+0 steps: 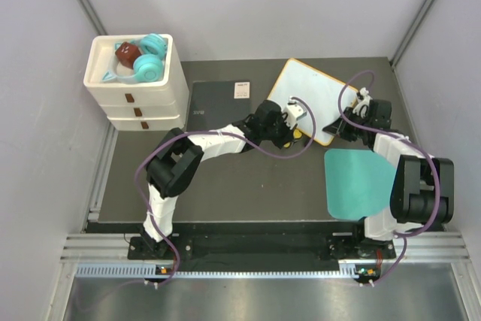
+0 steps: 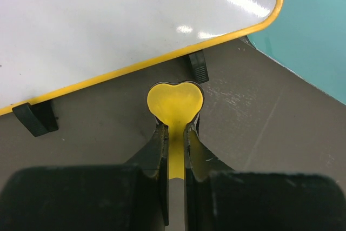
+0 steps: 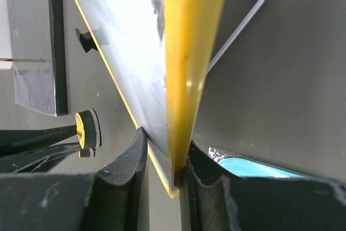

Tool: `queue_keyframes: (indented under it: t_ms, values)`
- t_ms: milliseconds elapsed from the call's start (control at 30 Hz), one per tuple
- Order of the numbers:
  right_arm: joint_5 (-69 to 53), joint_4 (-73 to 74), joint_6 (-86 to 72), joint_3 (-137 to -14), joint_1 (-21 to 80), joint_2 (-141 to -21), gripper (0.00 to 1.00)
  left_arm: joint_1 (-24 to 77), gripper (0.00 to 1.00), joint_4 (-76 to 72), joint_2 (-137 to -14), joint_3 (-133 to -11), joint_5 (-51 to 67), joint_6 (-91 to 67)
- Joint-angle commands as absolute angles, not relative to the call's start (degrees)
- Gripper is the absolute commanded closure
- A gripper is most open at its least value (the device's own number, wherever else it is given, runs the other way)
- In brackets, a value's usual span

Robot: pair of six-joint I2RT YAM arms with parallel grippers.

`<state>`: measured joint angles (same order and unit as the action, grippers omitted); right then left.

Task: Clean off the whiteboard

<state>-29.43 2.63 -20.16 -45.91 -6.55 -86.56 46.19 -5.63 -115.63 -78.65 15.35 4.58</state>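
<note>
A: Where's the whiteboard?
B: Tilted on the desk, just beyond the teal mat; the right fingers pinch its yellow rim.
A: And the left fingers?
B: Clamped on a yellow heart-shaped piece.

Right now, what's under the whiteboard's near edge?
Two black feet below the whiteboard rim, then dark table. Anything farther beneath is covered by the board.

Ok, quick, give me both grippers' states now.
Left gripper: shut on the yellow heart-shaped eraser.
Right gripper: shut on the whiteboard, clamped at its yellow rim.
</note>
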Motion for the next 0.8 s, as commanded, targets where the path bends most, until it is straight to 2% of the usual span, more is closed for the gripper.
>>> queue_keyframes:
  t_ms: [0,333,467,567,600,667,767]
  values:
    - [-5.0,9.1,-16.6,-44.6,-8.3,-89.2,1.0,46.3,1.0,-7.5,-112.6,-78.0,17.2,4.4]
    - [-0.5,9.2,-15.7,-41.3,-8.3,-89.4,1.0,46.2,1.0,-7.6,-112.0,-77.5,17.6,4.3]
    - [-0.2,10.1,-15.1,-40.8,-7.4,-89.8,0.96,46.2,1.0,-7.3,-111.8,-77.5,17.3,4.7]
    - [2.2,11.1,-14.8,-40.5,-6.5,-89.6,0.87,46.3,1.0,-7.3,-111.9,-77.6,17.0,4.8]
    - [2.5,11.3,-14.8,-40.0,-6.0,-89.4,0.78,46.2,1.0,-7.3,-112.0,-77.7,17.0,4.7]
    - [3.9,11.3,-14.9,-39.4,-5.5,-88.6,0.71,46.3,1.0,-7.3,-112.0,-77.6,17.0,4.7]
    - [4.5,11.2,-14.9,-39.0,-4.9,-88.2,0.57,46.2,1.0,-7.2,-112.0,-77.6,16.7,4.9]
